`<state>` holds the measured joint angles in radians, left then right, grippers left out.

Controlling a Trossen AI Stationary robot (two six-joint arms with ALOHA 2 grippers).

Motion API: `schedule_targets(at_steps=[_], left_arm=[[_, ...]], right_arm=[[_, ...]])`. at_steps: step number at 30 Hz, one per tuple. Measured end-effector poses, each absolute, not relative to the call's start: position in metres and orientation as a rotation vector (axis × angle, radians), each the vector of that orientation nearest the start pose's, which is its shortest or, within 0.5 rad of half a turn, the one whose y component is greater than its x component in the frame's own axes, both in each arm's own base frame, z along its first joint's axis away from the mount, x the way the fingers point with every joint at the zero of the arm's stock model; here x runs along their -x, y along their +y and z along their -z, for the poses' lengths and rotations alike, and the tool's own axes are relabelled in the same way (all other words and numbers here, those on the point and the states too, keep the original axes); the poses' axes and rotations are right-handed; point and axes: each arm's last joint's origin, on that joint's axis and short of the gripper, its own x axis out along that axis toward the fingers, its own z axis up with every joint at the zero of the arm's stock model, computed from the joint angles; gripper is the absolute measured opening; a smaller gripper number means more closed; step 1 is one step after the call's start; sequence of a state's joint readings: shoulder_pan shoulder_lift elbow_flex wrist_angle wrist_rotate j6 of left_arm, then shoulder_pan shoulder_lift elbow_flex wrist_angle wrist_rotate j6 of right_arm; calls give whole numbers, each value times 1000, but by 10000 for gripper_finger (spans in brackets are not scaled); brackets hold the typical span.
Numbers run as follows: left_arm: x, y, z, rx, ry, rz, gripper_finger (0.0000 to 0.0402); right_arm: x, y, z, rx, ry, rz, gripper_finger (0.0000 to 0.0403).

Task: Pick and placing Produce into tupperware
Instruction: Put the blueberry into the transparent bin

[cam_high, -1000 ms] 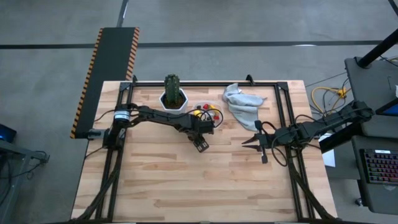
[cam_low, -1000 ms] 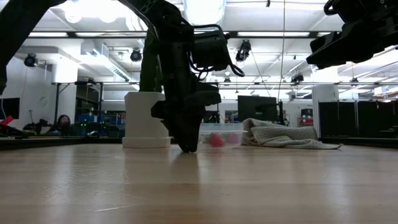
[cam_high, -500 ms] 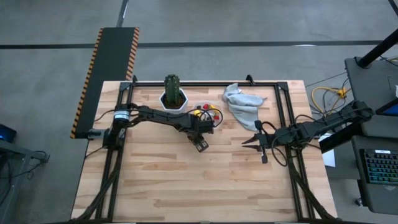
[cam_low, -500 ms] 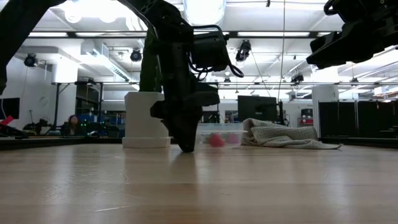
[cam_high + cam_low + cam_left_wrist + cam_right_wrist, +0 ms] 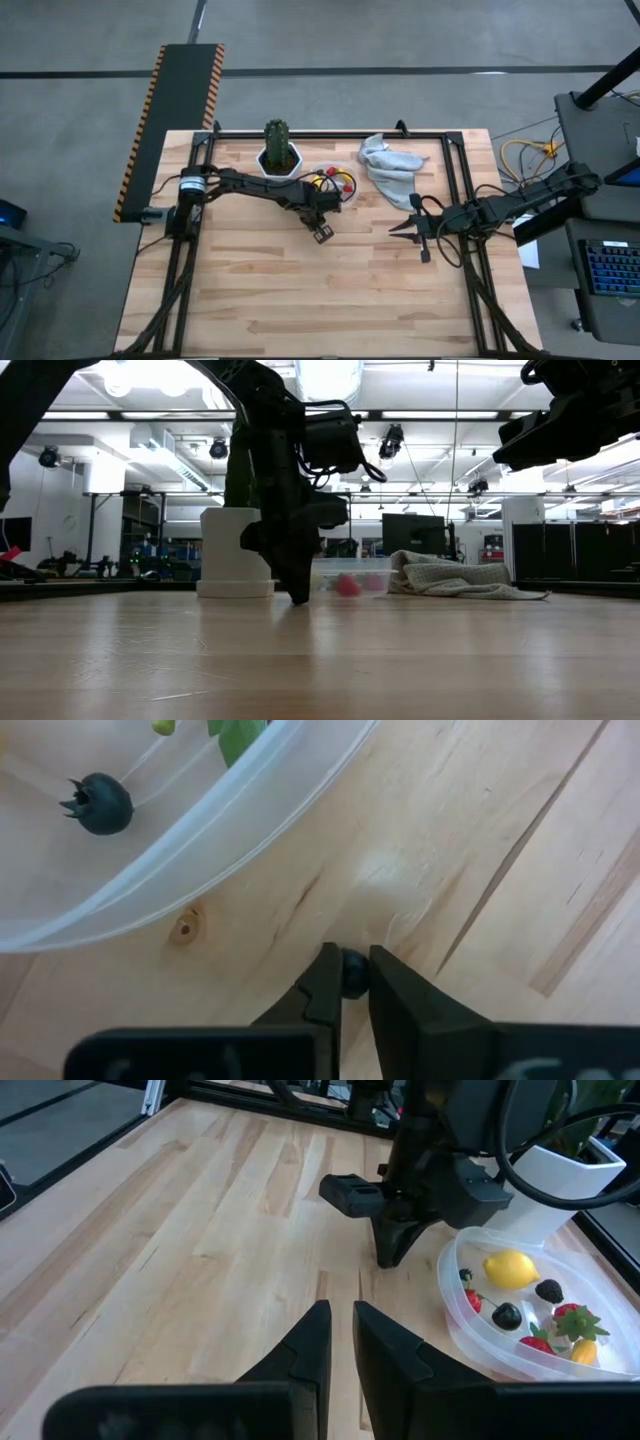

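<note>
Pale wood table [image 5: 260, 290] fronts an industrial room with monitors.

Potted cactus [image 5: 278, 146], crumpled grey cloth [image 5: 389, 166].

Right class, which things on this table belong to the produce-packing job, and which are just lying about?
Part of the job:
- tupperware
- lemon
- dark berry pinched in the left end effector

Lying about:
- cactus pot
- grey cloth
</note>
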<state>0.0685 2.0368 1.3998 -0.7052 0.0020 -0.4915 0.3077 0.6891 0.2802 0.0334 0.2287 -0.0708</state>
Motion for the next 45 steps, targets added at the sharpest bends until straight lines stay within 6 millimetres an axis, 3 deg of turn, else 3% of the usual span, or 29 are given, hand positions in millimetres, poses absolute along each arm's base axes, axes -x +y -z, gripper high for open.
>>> schedule_targets(at_steps=[35,45], left_arm=[[-395,27,-159,442,1278,-361,3],[-394,26,-157,474,1290,-366,122]], right_arm=[[-149,40,-194,159,361,-89,38],[-149,40,-194,160,363,-89,38]])
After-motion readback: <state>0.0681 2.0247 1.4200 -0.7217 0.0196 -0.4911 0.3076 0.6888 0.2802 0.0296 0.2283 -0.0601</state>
